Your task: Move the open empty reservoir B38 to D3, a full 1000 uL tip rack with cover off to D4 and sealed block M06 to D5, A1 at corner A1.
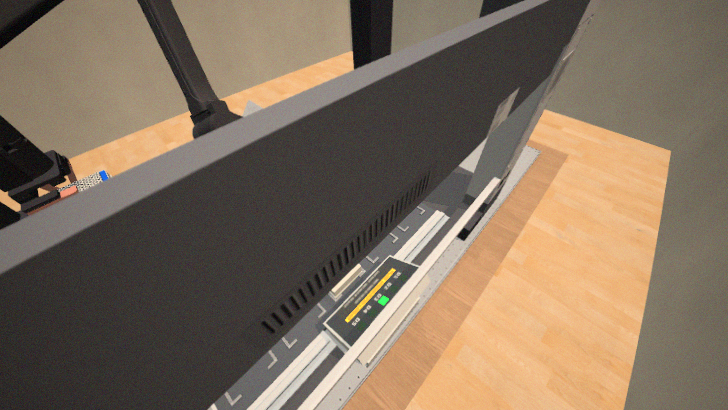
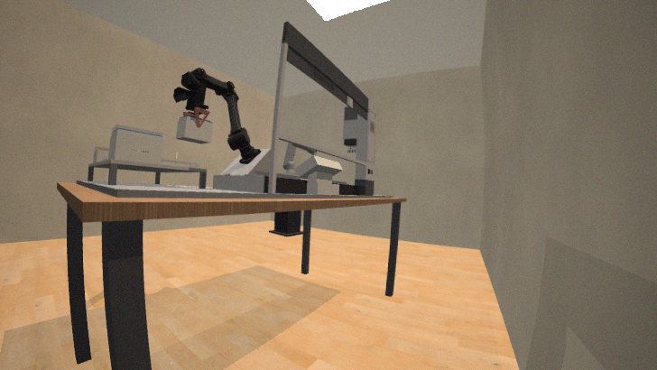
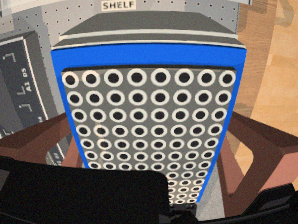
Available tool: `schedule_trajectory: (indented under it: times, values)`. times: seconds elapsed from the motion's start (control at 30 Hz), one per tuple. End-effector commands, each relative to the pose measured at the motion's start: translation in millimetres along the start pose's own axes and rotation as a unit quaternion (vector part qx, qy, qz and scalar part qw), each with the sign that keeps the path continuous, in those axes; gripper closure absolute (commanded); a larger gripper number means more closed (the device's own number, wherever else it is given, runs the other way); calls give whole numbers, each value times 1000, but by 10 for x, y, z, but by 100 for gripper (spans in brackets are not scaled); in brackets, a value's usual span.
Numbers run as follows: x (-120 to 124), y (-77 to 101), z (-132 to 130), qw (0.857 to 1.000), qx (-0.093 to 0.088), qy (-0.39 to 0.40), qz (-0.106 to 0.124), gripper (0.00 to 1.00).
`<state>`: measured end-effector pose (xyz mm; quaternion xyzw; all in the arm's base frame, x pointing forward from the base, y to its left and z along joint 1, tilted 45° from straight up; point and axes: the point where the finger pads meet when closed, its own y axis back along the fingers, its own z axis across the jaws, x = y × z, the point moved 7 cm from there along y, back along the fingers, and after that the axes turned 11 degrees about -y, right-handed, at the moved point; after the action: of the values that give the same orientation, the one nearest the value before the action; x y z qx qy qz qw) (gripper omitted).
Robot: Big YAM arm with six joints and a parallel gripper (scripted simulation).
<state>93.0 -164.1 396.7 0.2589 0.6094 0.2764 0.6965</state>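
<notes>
My gripper (image 2: 197,116) is shut on a tip rack (image 2: 194,129) and holds it in the air, well above the table, between the SHELF (image 2: 147,166) and the arm's base. In the wrist view the rack (image 3: 149,123) has a blue plate full of pale ring-shaped tips, with no cover that I can make out, and my brown fingers clamp its two long sides. The SHELF label (image 3: 119,4) lies beyond the rack. In the top view only a corner of the rack (image 1: 86,181) and my gripper (image 1: 35,178) show at the far left.
A big dark gantry panel (image 1: 254,203) hides most of the deck in the top view; white deck brackets (image 1: 402,231) and a status screen (image 1: 374,300) show under it. A pale box (image 2: 137,144) stands on the SHELF.
</notes>
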Motion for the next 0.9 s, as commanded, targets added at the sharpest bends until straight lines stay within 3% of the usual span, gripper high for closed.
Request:
schedule_trajectory:
  times: [0.0, 0.87]
  values:
    - [-147, 191, 116, 1000, -19, -16, -11, 100]
    - [112, 174, 1334, 1000, -21, -16, -3, 100]
